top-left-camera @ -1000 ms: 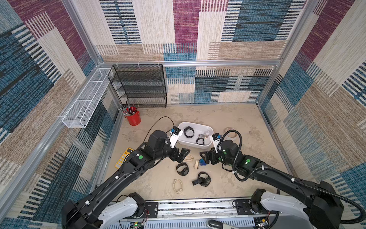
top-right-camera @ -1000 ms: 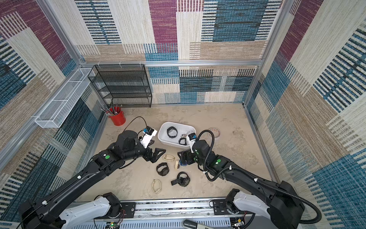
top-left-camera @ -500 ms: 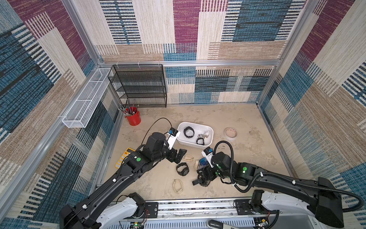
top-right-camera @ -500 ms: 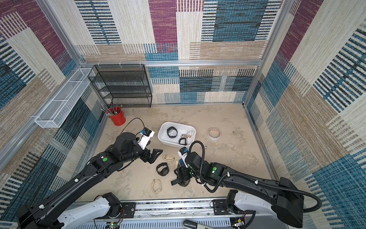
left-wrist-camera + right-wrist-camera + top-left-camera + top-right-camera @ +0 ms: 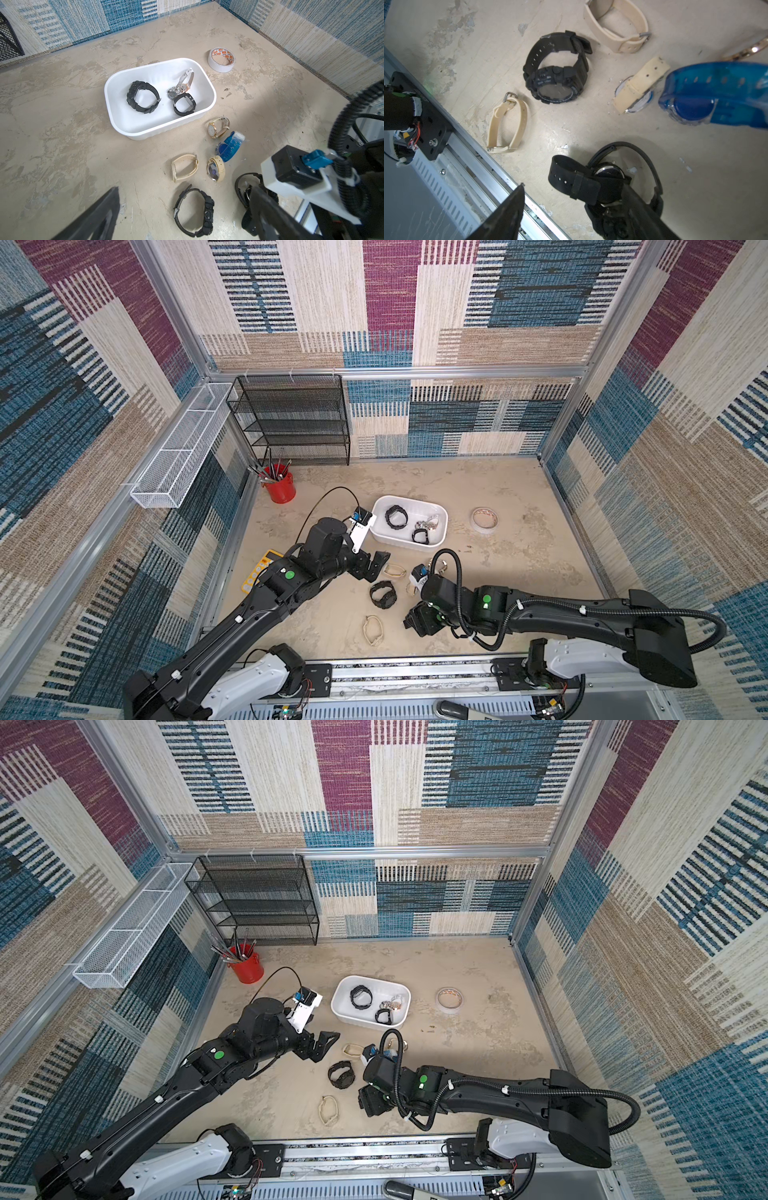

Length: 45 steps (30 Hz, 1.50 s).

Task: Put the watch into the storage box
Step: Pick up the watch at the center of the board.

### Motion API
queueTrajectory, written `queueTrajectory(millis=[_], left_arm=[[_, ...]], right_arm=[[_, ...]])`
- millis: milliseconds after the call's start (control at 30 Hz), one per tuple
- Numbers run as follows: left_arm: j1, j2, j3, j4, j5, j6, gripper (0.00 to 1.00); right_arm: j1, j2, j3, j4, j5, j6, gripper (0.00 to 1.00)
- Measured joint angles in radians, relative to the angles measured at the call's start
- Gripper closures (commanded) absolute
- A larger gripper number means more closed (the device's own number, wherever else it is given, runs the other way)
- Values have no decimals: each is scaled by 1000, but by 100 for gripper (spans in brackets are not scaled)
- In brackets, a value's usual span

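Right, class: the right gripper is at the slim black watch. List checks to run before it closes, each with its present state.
1. Right gripper open: ok.
2. Slim black watch between its jaws: ok, against one finger.
3. Nearest cream watch apart from jaws: ok.
4. Hold will land on case, not strap: cannot tell.
5. Box has room: ok, floor partly bare.
6. Left gripper open, empty: ok.

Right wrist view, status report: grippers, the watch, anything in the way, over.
Left gripper open, empty. Right gripper open around black watch, not clamped. Storage box uncovered, watches inside. Blue watch lies between.
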Motion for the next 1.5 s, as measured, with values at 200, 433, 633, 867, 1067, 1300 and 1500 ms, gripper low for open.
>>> queueTrajectory(millis=[200,433,633,867,1067,1300,1500], left_arm=[[0,-1,0,0,-4,0,2],[0,-1,0,-1,-4,0,2],[0,-3,0,-2,-3,0,2],[0,-6,0,-3,-3,0,2],[0,-6,0,-3,-3,0,2],[0,-5,0,-3,-3,1,2],[0,-5,0,-3,-4,3,2]], right_arm=[[5,46,14,-2,1,11,28],[6,110,25,5,0,11,36],[11,135,25,5,1,16,36],[11,166,25,6,12,26,42],[11,166,25,6,17,30,59],[11,145,33,1,45,28,72],[11,120,55,-8,91,7,80]])
